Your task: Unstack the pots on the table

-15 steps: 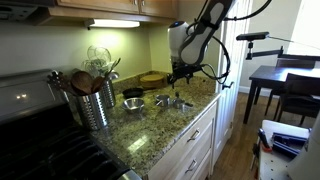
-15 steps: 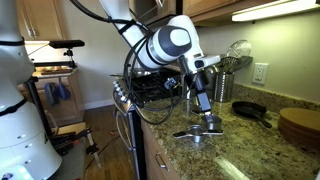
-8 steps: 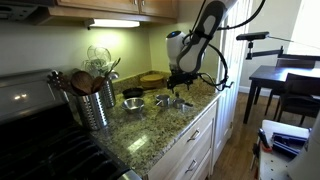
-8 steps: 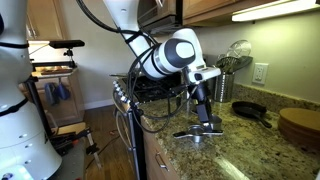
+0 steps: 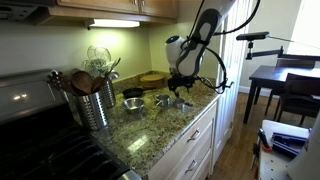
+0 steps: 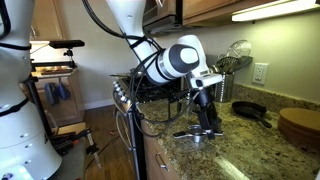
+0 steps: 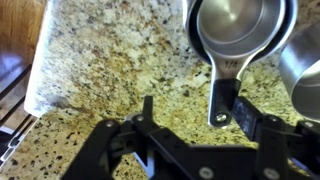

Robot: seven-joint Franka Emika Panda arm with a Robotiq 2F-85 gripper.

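The stacked steel pots (image 7: 240,35) lie on the granite table (image 7: 110,60), one handle (image 7: 225,95) pointing toward the wrist camera. My gripper (image 7: 198,108) is open just above the table. The handle's end lies between the fingers, close to the right one. Another steel pot (image 7: 305,75) shows at the right edge. In both exterior views the gripper (image 5: 180,87) (image 6: 210,124) hangs right over the pots (image 5: 178,102) (image 6: 196,133) near the counter's front edge. Whether a finger touches the handle I cannot tell.
A dark pan (image 5: 133,93) (image 6: 248,110) and a steel bowl (image 5: 134,104) sit further back. A perforated utensil holder (image 5: 97,104) stands by the stove. Round wooden boards (image 5: 153,77) (image 6: 300,124) lie by the wall. The counter edge (image 7: 35,95) drops off to the left of the gripper.
The gripper has come down and shifted slightly over the pots. The pots have not moved.
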